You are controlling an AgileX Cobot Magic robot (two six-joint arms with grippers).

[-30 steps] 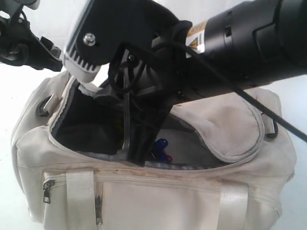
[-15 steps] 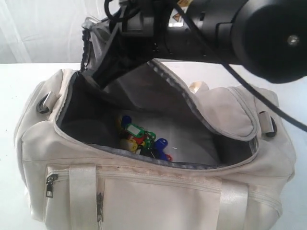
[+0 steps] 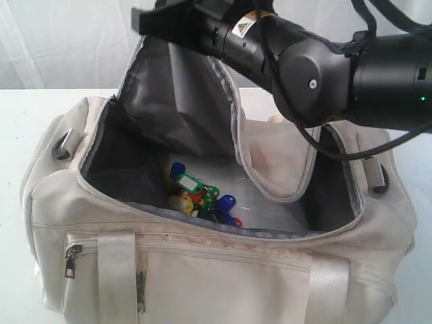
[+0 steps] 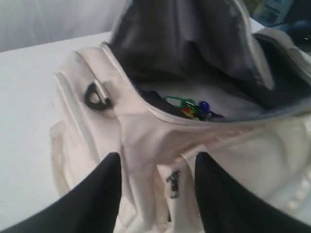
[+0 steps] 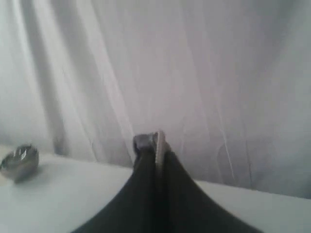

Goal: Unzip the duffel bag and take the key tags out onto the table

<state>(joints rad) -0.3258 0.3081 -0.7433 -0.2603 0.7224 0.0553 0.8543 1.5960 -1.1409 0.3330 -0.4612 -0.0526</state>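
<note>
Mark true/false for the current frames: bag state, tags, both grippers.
1. The bag is unzipped, with its flap raised. True.
2. The key tags are out of the bag. False: they lie inside it, on the grey lining.
3. The right gripper is shut on the flap and holds it up. True.
4. The left gripper is clamped on a handle. False: its fingers are apart and hold nothing, near the bag's end.
5. A D-ring shows on the bag's end. True.
</note>
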